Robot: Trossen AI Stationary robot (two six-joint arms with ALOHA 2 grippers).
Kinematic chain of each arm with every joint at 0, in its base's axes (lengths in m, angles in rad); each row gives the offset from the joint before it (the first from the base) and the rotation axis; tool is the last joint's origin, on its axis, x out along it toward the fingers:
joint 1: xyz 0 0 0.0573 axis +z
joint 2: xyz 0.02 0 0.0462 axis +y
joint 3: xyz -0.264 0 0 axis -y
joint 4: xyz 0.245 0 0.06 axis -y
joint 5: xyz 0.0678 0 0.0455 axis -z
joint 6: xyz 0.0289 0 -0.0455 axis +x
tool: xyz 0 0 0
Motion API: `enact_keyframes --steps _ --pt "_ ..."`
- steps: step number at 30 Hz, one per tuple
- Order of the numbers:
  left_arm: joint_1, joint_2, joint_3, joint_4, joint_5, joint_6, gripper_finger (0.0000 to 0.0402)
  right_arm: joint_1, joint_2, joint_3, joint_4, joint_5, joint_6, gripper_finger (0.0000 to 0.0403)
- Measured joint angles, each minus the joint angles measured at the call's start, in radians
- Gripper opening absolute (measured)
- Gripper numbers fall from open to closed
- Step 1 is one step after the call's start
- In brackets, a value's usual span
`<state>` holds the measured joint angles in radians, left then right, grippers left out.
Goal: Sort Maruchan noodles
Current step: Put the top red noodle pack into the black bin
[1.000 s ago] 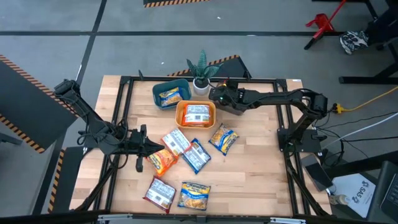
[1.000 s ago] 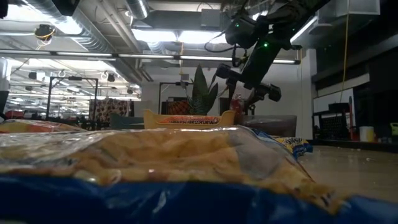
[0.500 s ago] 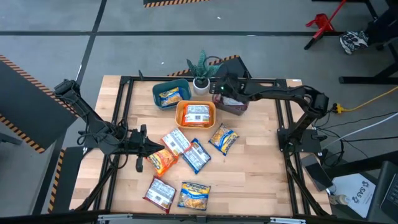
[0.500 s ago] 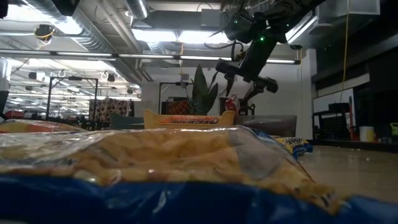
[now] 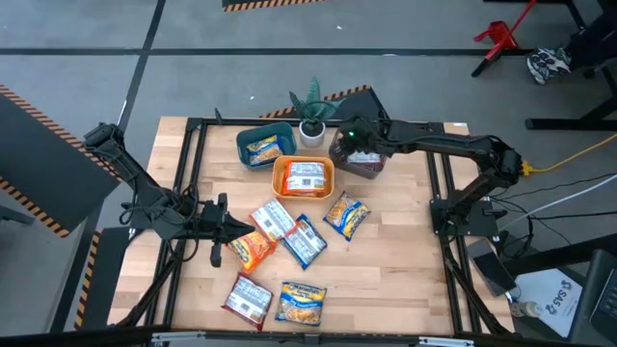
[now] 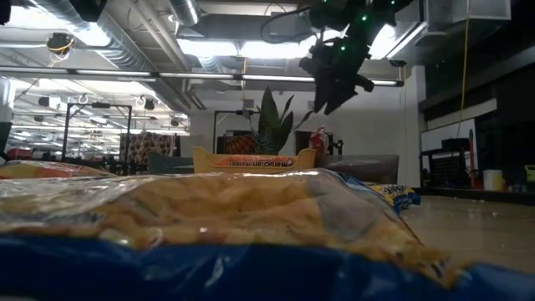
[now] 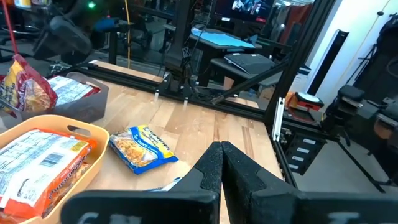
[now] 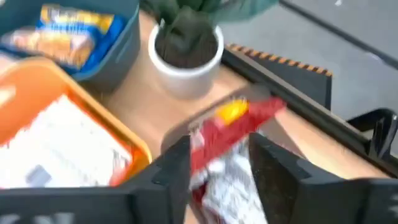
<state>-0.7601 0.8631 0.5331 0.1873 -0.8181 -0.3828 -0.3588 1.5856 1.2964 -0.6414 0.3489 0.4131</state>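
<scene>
Several Maruchan packets lie flat on the wooden table, among them a yellow-and-blue one [image 5: 347, 214], a red-and-white one [image 5: 273, 220] and an orange one [image 5: 253, 249]. More lie in the teal bin [image 5: 241, 137] and the orange bin [image 5: 285, 193]. A red-and-white packet [image 8: 239, 134] stands tilted in the grey bin [image 5: 374, 170], leaning on its rim. My right gripper [image 8: 217, 149] hangs open above that packet, clear of it in the low view [image 6: 328, 99]. My left gripper [image 7: 221, 149] hovers shut over the table's left side [image 5: 227, 228], holding nothing.
A potted plant [image 5: 311, 114] stands at the far edge between the teal and grey bins. A black metal frame [image 5: 193, 173] borders the table. Bare wood lies to the right of the loose packets [image 5: 395, 251].
My right gripper has risen from just above the grey bin and rolled about its own axis. The red-and-white packet stays leaning in the bin.
</scene>
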Motion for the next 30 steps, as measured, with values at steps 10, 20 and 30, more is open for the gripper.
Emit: enact_keyframes --steps 10,20,30 --pt "0.000 0.000 0.000 -0.012 -0.006 0.000 0.0000 -0.006 0.000 -0.037 0.011 -0.102 -0.084 0.0019" --pt "0.009 0.000 0.000 -0.020 -0.016 0.000 0.0000 -0.081 0.010 -0.086 0.181 -0.141 -0.084 0.0007" --pt "0.010 0.000 0.000 -0.024 -0.028 0.001 0.0000 -0.146 0.019 -0.088 0.209 -0.132 -0.082 0.0001"
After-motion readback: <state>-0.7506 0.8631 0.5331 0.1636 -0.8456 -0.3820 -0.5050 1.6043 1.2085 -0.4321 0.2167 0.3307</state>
